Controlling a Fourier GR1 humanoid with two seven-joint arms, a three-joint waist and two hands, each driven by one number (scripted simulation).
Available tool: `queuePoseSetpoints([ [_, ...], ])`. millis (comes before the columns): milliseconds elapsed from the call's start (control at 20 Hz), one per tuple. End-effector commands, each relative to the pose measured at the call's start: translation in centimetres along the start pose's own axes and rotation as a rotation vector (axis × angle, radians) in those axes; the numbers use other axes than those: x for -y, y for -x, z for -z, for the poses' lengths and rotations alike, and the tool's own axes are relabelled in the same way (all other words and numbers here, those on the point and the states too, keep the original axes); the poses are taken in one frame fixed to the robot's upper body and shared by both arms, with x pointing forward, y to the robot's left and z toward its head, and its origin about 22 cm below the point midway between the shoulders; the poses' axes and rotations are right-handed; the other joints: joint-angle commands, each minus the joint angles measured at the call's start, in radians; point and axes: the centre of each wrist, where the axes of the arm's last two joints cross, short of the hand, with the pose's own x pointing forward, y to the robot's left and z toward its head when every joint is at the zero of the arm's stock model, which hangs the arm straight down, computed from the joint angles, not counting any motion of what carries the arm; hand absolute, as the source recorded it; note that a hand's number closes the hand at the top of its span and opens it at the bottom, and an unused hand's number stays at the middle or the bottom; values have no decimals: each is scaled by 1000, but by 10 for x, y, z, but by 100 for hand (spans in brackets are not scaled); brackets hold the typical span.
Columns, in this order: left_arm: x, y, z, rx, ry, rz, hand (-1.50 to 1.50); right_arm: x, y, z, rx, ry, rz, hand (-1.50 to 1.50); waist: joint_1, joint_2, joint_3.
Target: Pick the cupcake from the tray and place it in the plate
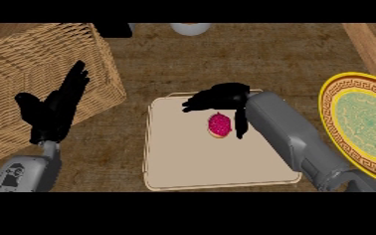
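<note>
- Coming in from the lower-right edge: grey right forearm (305, 142), angling up toward frame centre.
- Ending in black right hand (220, 98), hovering over the upper part of the tray (183, 172); fingers pointing left and partly spread, thumb hanging down just right of the cupcake (219, 125), nothing pinched or wrapped.
- Sitting on the tray, upper-middle area, just below the right hand's palm: cupcake, pink-red top with a pale rim showing at its lower edge; whether fingertips are touching it, cannot tell.
- Lying flat at frame centre: beige rectangular tray with rounded corners and raised lip, bare across its lower half.
- Showing at the right edge, cut off by the frame: plate (332, 124), yellow patterned rim, green centre; well apart from the cupcake, with the right forearm lying between.
- Resting at the left edge: left hand (53, 110), fingers straight and pointing up, held together, thumb sticking out to the left, holding nothing; overlapping the wicker basket (44, 55) in the upper left.
- Peeking in at top centre: white round object (191, 28), mostly cut off.
- Lying under everything: brown wood-grained counter (220, 59).
</note>
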Motion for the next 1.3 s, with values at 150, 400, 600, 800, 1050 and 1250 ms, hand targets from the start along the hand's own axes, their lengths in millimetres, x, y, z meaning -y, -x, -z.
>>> queuePoseSetpoints([
  [150, -6, 22, -6, -90, -12, -1, 0, -13, 1, 0, 65, -117, -28, 150, -6, 3, -8],
  [400, -7, 16, -3, -81, 1, 3, 0, -19, 2, 3, 138, -125, -57, 150, 1, 6, -8],
  [600, 2, 17, -3, -78, 0, -3, 0, -37, -8, 20, 150, -88, -18, 150, -5, 5, -8],
  [800, 2, 26, -13, -79, -3, 11, 0, -27, -6, 16, 139, 21, -10, 150, 0, 5, -8],
  [1050, -22, 24, -10, -109, -86, 10, 0, -38, 41, -88, -648, 412, 254, 150, -108, -11, -11],
  [1250, -27, 28, -17, -131, -98, 6, 0, -12, 46, -110, -1008, 703, 246, 150, -107, -24, -14],
])
